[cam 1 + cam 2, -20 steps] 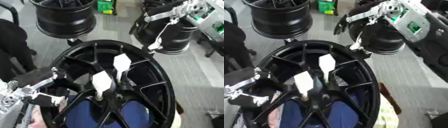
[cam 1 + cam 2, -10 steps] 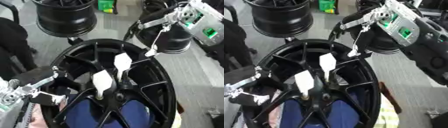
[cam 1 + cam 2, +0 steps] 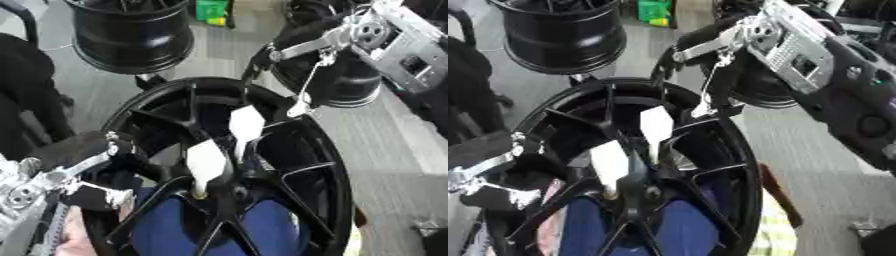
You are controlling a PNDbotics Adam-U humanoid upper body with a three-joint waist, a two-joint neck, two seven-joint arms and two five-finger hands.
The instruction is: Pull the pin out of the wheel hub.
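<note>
Left eye view shows the black wheel hub (image 3: 262,165) with two white-tagged pins (image 3: 206,162) standing near its centre. Right robot hand (image 3: 710,75) reaches over the hub's far rim, fingers extended, holding nothing. Left robot hand (image 3: 83,170) grips the hub's near-left rim.

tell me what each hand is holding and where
The left hand grips the wheel by its left rim. The right hand holds nothing, above the far rim.
</note>
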